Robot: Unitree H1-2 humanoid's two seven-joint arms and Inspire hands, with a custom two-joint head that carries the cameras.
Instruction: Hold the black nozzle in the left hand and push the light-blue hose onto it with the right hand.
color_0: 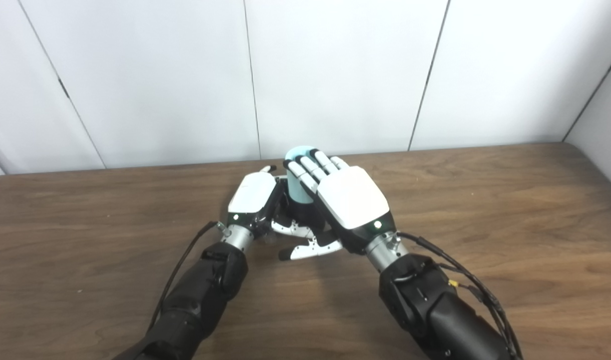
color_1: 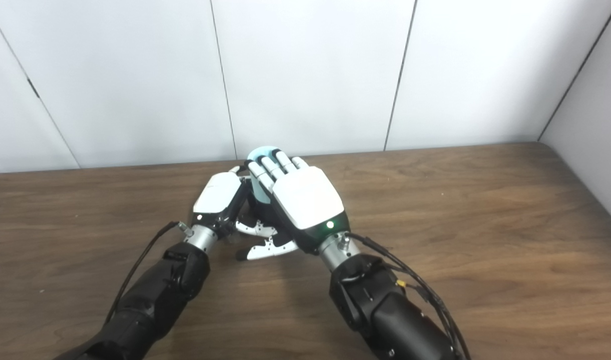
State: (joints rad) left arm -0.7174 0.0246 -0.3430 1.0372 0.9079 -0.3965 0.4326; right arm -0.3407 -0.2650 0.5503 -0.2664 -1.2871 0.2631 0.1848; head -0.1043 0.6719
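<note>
At the far middle of a wooden table [color_0: 485, 210], the robot's two hands meet over a single upright piece. On the left, the left hand [color_0: 252, 197] stands on edge, its white back toward the camera and its fingers curled inward around something dark low between the two hands; that dark shape is probably the black nozzle [color_0: 297, 212], though it is mostly hidden and whether the hand truly clamps it cannot be told. Just right of it rises the light-blue hose [color_0: 299, 186], a short pale cylinder standing upright, its rounded top showing above the fingers. The right hand [color_0: 353, 200] wraps it from the near right side, fingers [color_0: 305, 170] laid close together across the hose, thumb reaching beneath toward the left hand. Judged from this, both parts are already gathered and brought together, with the hose set above the nozzle. How deep the hose sits on the nozzle is hidden, so the push may be under way or nearly finished; seating it fully and letting go appear to be what remains.
</note>
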